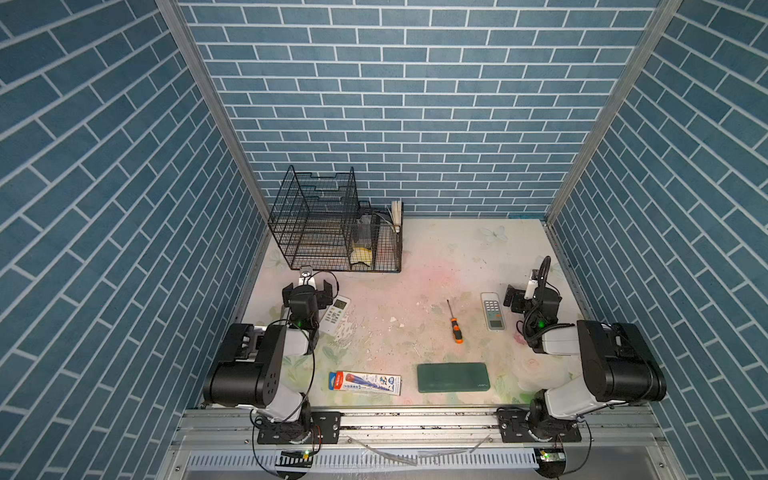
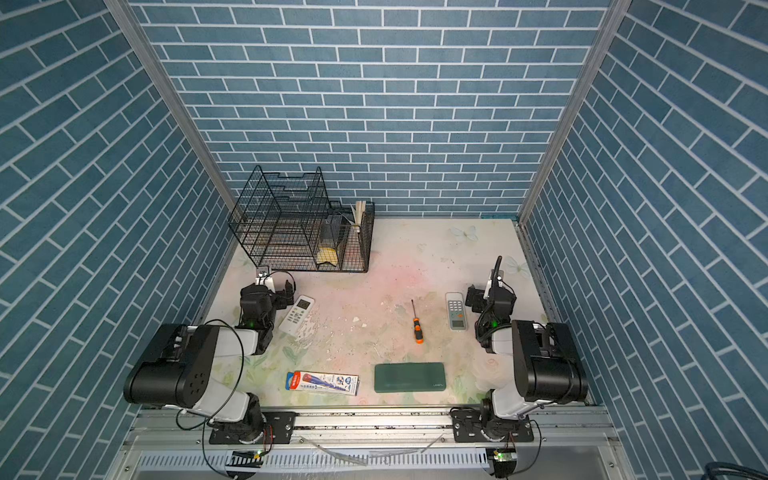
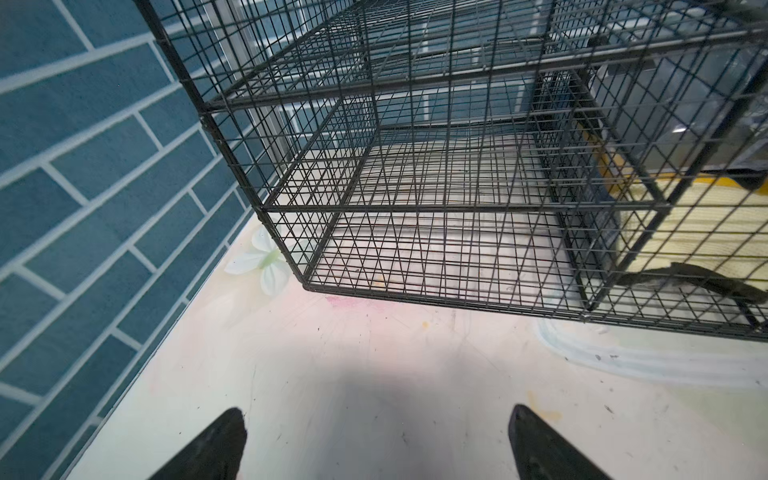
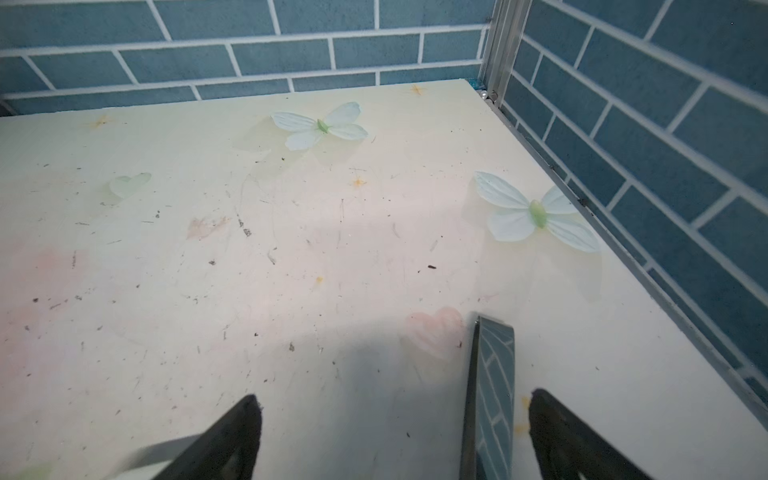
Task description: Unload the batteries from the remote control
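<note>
Both top views show two remote controls lying face up on the desk (image 1: 436, 257), and no batteries can be seen, so whether any sit inside cannot be told. One white remote control (image 1: 335, 315) (image 2: 296, 314) lies tilted at the left, just beside the left hand (image 1: 307, 288) (image 2: 272, 291). A second remote with a keypad (image 1: 492, 311) (image 2: 456, 311) lies at the right, just beside the right hand (image 1: 515, 297) (image 2: 478, 297). Between the two remotes lies an orange-and-black-handled screwdriver (image 1: 455, 324) (image 2: 417, 323), well apart from both. Nearer the front edge lie a printed carton (image 1: 365, 382) (image 2: 322, 382) and a dark green flat case (image 1: 453, 377) (image 2: 409, 377), side by side and apart. A black wire rack (image 1: 332, 224) (image 2: 297, 224) stands at the back left corner.

Each wrist view shows that arm's hand spread wide over bare desk, holding nothing: the left hand (image 3: 376, 444) faces the wire rack (image 3: 457, 187), the right hand (image 4: 395, 436) faces the back corner.
</note>
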Tool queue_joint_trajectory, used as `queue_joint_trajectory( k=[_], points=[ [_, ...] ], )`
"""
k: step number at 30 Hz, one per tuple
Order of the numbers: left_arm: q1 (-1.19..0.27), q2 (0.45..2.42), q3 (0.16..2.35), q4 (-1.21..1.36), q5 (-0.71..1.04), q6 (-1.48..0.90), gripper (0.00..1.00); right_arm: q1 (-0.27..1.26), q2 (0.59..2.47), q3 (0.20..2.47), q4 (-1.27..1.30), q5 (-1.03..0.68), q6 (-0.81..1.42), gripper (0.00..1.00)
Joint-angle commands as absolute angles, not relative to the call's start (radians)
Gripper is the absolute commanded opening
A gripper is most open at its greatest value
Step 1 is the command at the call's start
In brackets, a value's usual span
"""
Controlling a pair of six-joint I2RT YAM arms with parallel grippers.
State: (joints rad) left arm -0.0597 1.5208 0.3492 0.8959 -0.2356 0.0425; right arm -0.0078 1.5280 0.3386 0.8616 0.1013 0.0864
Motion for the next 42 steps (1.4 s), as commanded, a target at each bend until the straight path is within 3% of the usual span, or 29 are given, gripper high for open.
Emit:
queue_joint_trajectory(
  k=[1,37,42],
  points=[
    [-0.066,1.534,0.369,0.911,-0.243,0.054,1.0,-0.013,1.541,0.38,0.893,0.113,0.045,0.99],
    [-0.066,1.534,0.368,0.911,-0.243,0.054,1.0,-0.014,1.541,0.382,0.889,0.112,0.048,0.99],
    [-0.066,1.436,0.344,0.878,-0.277,0.043,1.0,-0.014,1.495,0.383,0.855,0.136,0.05,0.99]
  ],
)
